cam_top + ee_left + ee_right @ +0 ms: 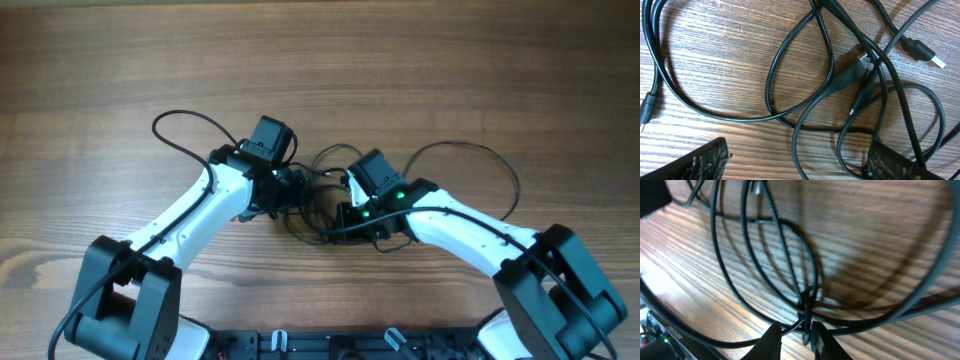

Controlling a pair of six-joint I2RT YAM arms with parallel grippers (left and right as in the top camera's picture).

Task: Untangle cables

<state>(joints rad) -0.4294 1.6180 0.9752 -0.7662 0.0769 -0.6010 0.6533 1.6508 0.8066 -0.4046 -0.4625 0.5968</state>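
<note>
Several thin black cables (318, 192) lie tangled at the table's middle, with a wide loop out to the right (500, 160). In the left wrist view the cables (800, 70) cross in loops, with a silvery USB plug (866, 61) and a pale-tipped plug (938, 62). My left gripper (795, 165) is open, low over the tangle, with two cable loops between its fingers; it also shows in the overhead view (285, 187). My right gripper (796, 337), also in the overhead view (350, 215), is partly open around a cable (805, 305) where several strands cross.
The wooden table (120, 60) runs wide on all sides. The two wrists sit close together over the tangle. Thicker black arm wires run along both white arms (470, 225). The arm bases stand at the front edge.
</note>
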